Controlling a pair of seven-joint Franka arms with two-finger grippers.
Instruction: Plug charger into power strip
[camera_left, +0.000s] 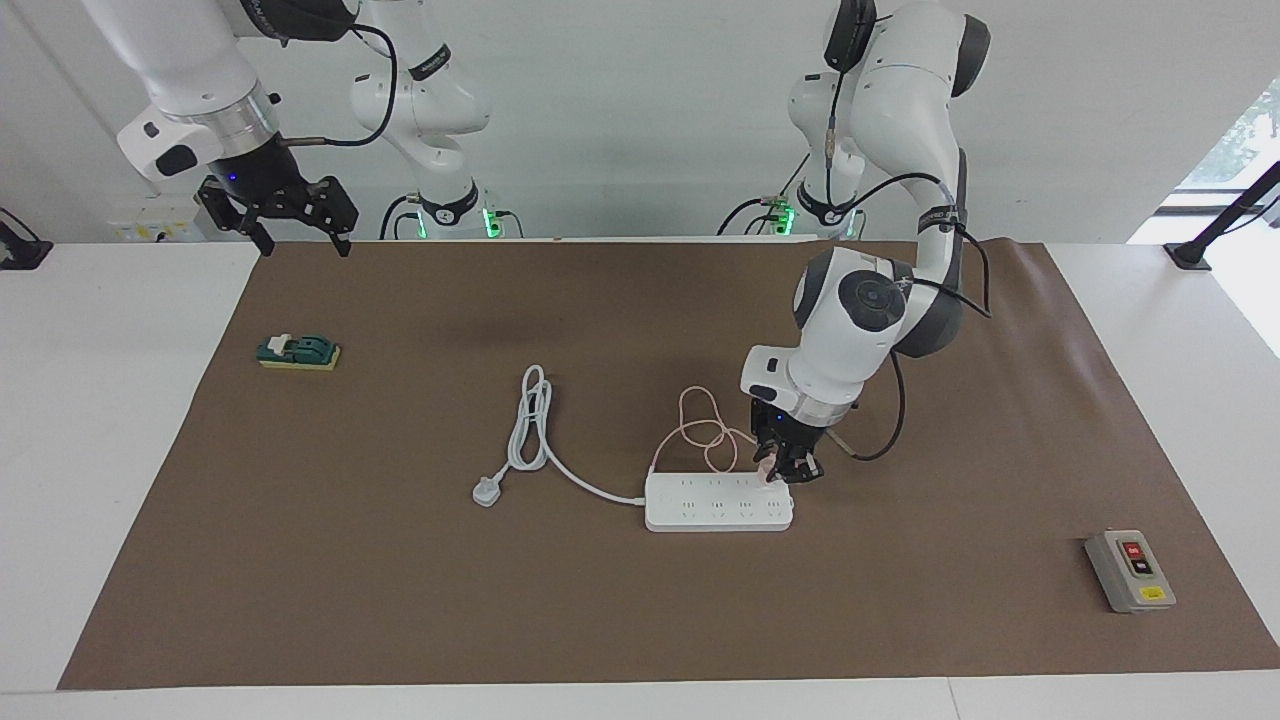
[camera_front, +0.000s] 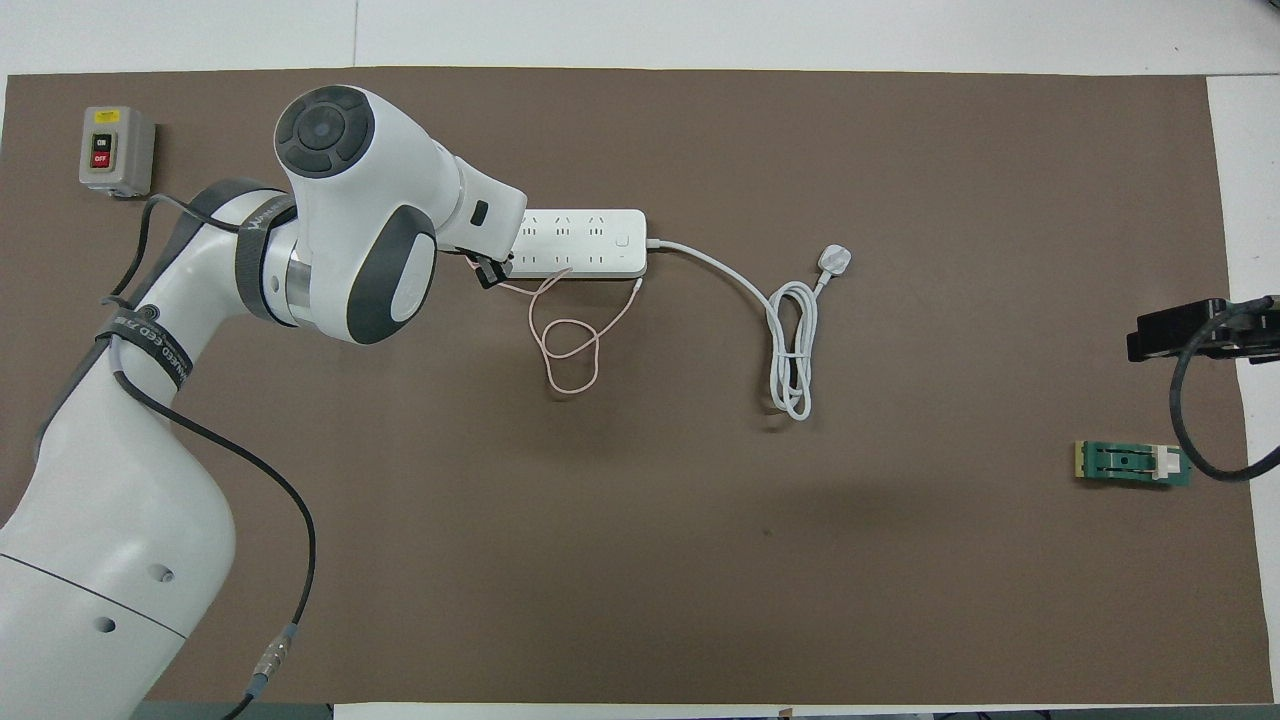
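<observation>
My left pincer (camera_left: 783, 472) clamped on charger (camera_left: 767, 470) over power strip (camera_left: 718, 502) end; pink cable (camera_left: 700, 430) looped beside. My right pincer (camera_left: 290, 215) waits wide above tabletop (camera_left: 600, 300) corner. Switch box (camera_left: 1130, 570), green block (camera_left: 298, 352) well apart.

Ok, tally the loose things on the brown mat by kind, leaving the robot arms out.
Power strip: 1
Pink charger, in the left gripper: 1
Grey button box: 1
Green switch block: 1
Total: 4
</observation>
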